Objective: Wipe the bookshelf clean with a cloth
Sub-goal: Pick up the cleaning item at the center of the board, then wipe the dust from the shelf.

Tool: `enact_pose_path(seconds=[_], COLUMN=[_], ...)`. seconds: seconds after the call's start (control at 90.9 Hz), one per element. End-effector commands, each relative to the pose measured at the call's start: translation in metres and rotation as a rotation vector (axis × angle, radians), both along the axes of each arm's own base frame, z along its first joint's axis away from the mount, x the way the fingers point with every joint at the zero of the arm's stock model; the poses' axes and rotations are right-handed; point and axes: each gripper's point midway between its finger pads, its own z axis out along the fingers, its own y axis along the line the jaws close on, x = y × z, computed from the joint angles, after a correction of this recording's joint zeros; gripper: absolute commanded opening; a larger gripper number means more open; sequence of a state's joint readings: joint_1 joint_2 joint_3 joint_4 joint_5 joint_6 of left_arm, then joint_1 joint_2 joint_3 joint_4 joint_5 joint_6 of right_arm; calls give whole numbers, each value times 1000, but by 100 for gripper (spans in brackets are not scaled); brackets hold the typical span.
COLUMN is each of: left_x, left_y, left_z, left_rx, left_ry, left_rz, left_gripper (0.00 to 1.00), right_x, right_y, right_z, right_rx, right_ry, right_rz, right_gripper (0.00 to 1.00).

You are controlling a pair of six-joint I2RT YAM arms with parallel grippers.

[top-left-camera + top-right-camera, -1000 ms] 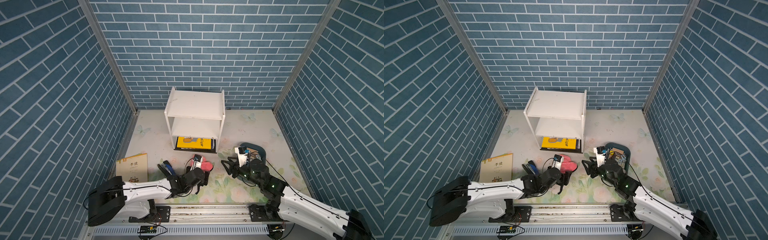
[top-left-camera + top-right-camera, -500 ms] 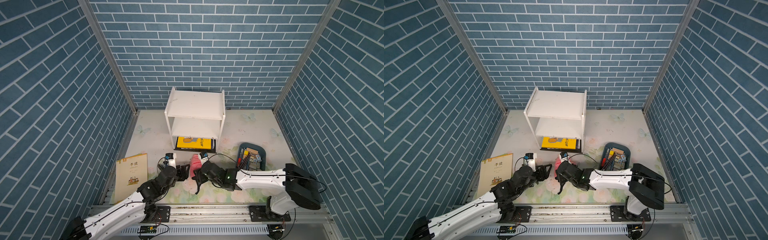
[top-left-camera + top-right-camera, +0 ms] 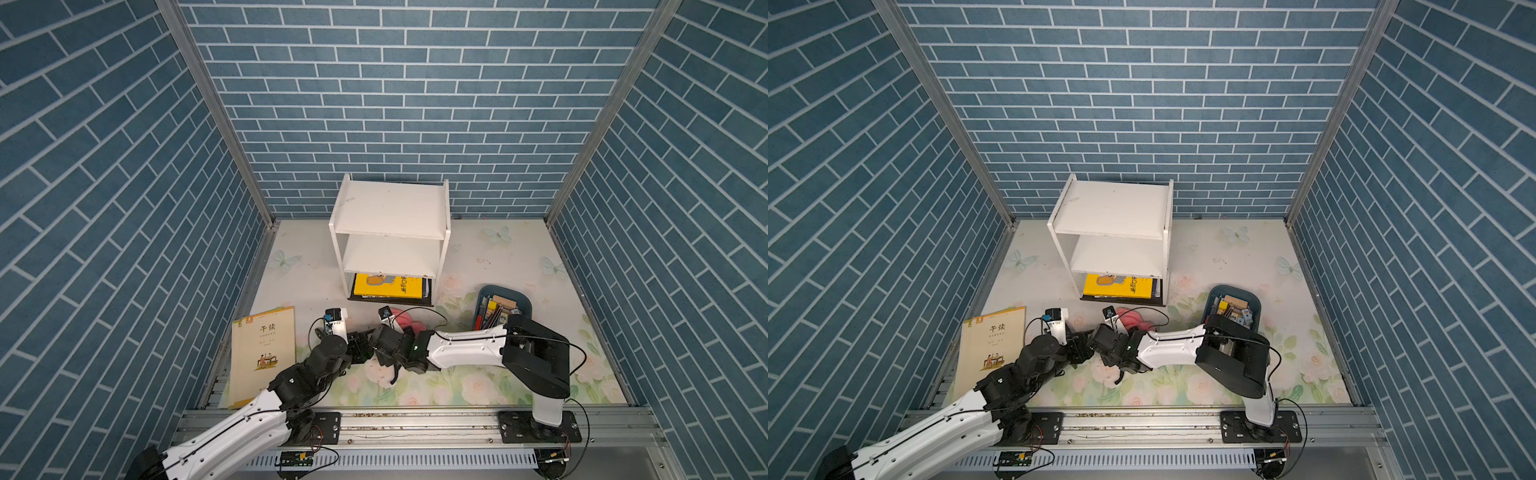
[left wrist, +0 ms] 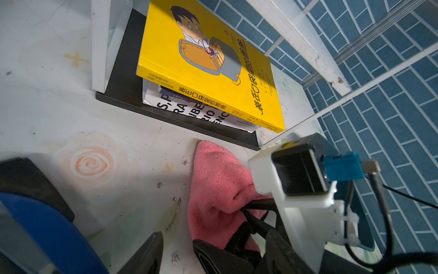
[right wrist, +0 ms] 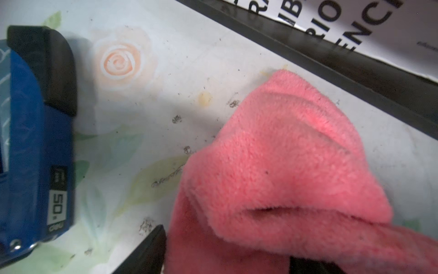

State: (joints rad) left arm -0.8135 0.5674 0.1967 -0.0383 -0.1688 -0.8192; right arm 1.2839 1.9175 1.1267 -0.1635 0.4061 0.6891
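The white bookshelf stands at the back centre, and its black base tray holds books. The pink cloth lies crumpled on the floor just in front of that tray. My right gripper reaches in from the right. Its jaws stand wide, and the cloth fills the gap between them. My left gripper is open just left of the cloth, with nothing held between its fingers.
A blue stapler lies on the floor left of the cloth, beside my left gripper. A thin book lies flat at the front left. A dark bin of stationery sits at the right. A yellow book tops the stack in the base tray.
My right arm has swung left from beside the bin to the cloth. My left arm has shifted, and its gripper now sits just left of the cloth.
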Motion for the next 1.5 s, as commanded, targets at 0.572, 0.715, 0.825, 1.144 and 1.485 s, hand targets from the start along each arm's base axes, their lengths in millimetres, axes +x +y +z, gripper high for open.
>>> enact_pose_path(seconds=[0.572,0.715,0.825,1.144,1.485], left_x=[-1,0,4,35,86], left_y=[-1,-1,6,44,81], left_z=[-7,-5,3,68,127], left_rx=[-22,-28,-12,-55,-107], left_ry=[2,-2,-22,-154,-253], left_rz=[-6,0,39,202,217], left_gripper=[72,70,67,66,67], right_x=[-17,-19,-14,35,174], right_y=[-59,-58,-87,-214,-227], right_z=[-8,49,83,149,151], right_rx=[10,209,322,410,527], right_ry=[86,58,83,1,-57], right_rz=[45,111,93,-159,-203], right_gripper=[0,0,0,0,0])
